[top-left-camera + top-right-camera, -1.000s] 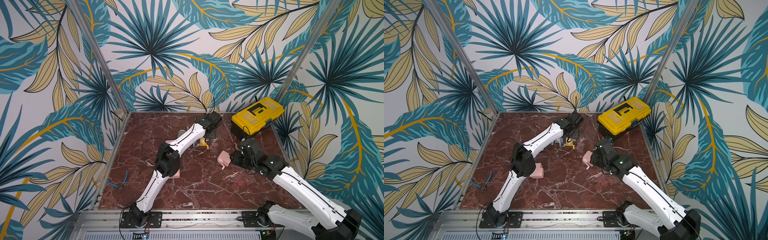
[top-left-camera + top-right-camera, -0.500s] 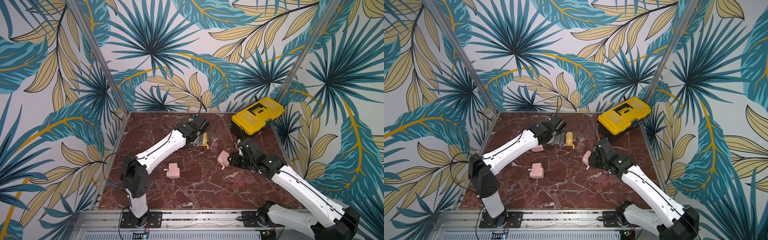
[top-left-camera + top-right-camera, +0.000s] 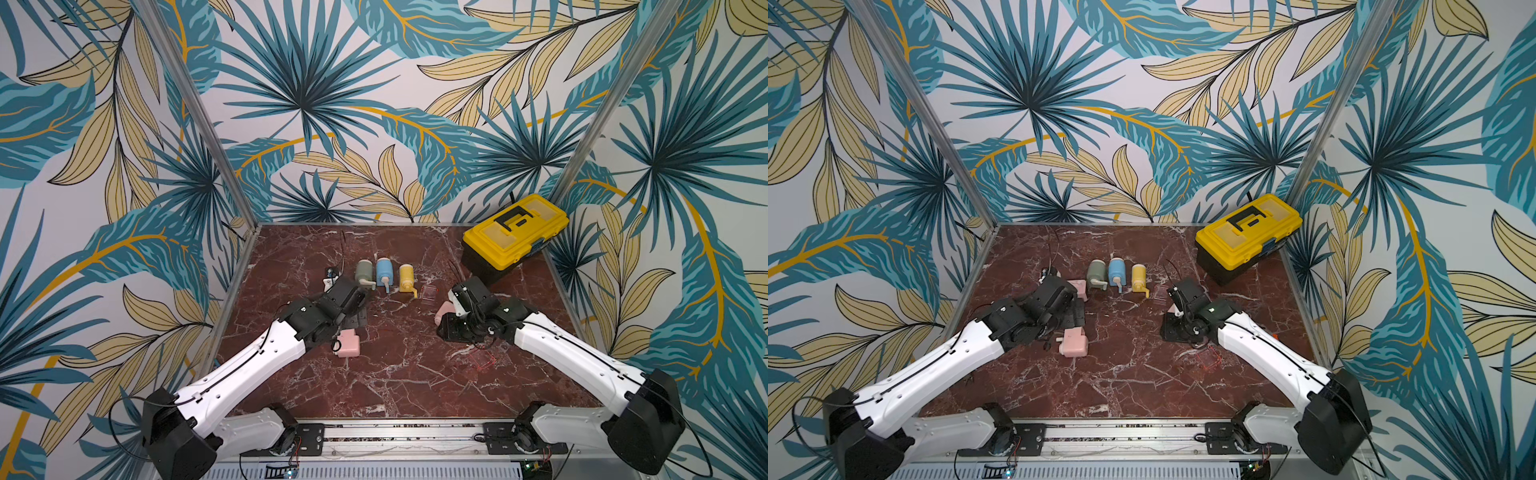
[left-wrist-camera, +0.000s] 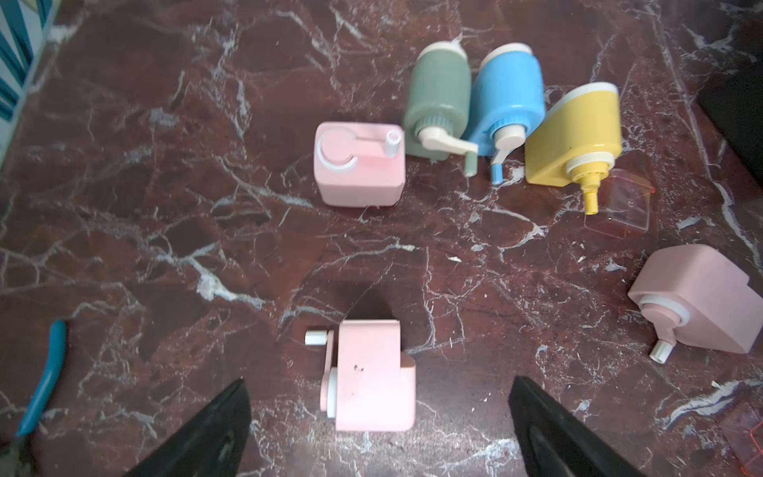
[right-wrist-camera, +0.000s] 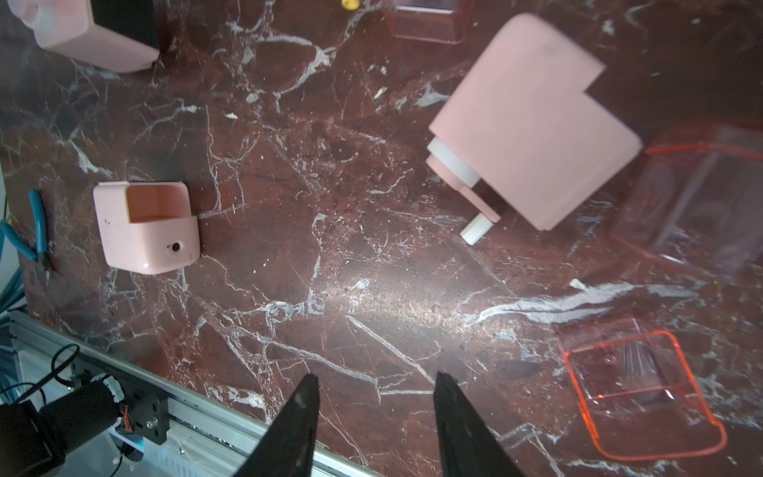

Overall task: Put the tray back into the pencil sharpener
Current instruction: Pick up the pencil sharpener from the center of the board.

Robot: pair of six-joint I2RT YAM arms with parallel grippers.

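Observation:
A pink pencil sharpener [image 3: 348, 343] [image 5: 146, 227] lies left of centre, its tray slot empty. My left gripper [image 3: 356, 316] [image 4: 379, 380] hovers just behind it, open wide, the sharpener [image 4: 371, 376] showing between and beyond the fingers, untouched. A second pink sharpener [image 3: 444, 311] [image 5: 532, 119] lies by my right gripper [image 3: 446, 332] [image 5: 375, 384], which is open and empty. A clear red-edged tray [image 3: 484, 360] [image 3: 1209, 357] [image 5: 638, 396] rests on the marble near the right arm. Another clear tray [image 5: 697, 198] lies beside the second sharpener.
Green [image 3: 365, 272], blue [image 3: 384, 270] and yellow [image 3: 406, 276] sharpeners stand in a row at the back, with a third clear tray [image 3: 429, 292] and an upright pink sharpener [image 3: 1077, 288] [image 4: 358, 163] beside them. A yellow toolbox [image 3: 515, 232] fills the back right corner. Blue pliers [image 4: 45, 380] lie far left.
My left arm has drawn back from the row of sharpeners toward the front left, and its gripper has opened wide. The right gripper has opened a little more and moved down and to the side.

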